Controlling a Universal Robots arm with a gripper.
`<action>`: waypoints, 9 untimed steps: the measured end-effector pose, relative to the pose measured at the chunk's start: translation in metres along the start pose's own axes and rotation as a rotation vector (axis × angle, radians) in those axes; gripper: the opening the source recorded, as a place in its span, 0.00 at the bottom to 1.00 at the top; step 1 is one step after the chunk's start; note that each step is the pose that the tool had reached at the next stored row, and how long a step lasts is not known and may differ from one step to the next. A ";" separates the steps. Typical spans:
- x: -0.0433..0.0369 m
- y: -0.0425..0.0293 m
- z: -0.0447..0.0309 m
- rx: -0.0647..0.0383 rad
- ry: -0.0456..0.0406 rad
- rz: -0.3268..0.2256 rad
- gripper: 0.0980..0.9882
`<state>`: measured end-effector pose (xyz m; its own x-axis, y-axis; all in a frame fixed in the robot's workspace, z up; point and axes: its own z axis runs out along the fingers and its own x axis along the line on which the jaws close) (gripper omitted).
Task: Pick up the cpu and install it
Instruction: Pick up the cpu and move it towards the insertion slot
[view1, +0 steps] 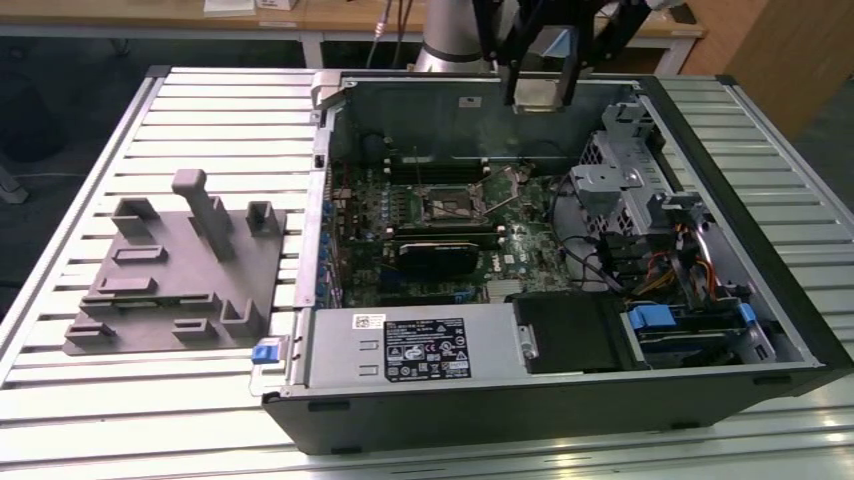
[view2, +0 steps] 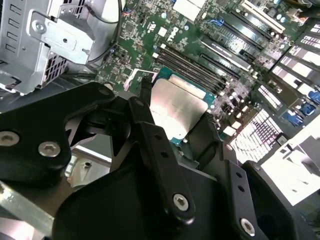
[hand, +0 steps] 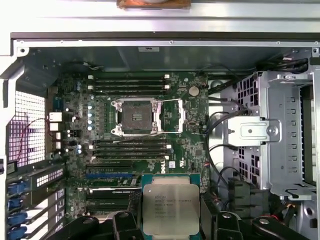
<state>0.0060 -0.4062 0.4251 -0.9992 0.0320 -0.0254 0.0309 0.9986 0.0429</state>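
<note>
The cpu (hand: 170, 207) is a small square chip with a pale silvery top, and my gripper (hand: 170, 216) is shut on it, one black finger on each side. In the second wrist view the cpu (view2: 177, 105) sits between the fingers (view2: 145, 107) above the green motherboard. In the exterior view the gripper (view1: 539, 95) hangs with the cpu (view1: 538, 97) over the far side of the open computer case (view1: 561, 400), well above the board. The bare cpu socket (hand: 136, 116) with its metal frame lies on the motherboard, apart from the chip. The same socket (view1: 450, 205) is below and toward the exterior view's left of the gripper.
A grey fixture plate (view1: 174, 270) with upright blocks stands on the slatted table (view1: 80, 400) at the exterior view's left. Inside the case are a white-labelled power supply (view1: 414, 345), a metal drive cage (view1: 627, 170), cables (view1: 667, 270) and a black block (view1: 434, 255) near the socket.
</note>
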 end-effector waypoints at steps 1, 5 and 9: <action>0.0001 -0.0001 0.0020 0.000 0.0000 0.000 0.50; 0.0002 -0.0004 0.0092 0.000 0.0000 0.001 0.50; 0.0004 -0.0007 0.0164 0.000 -0.0001 0.001 0.50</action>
<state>0.0060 -0.4061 0.4087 -0.9991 0.0334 -0.0254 0.0323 0.9986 0.0429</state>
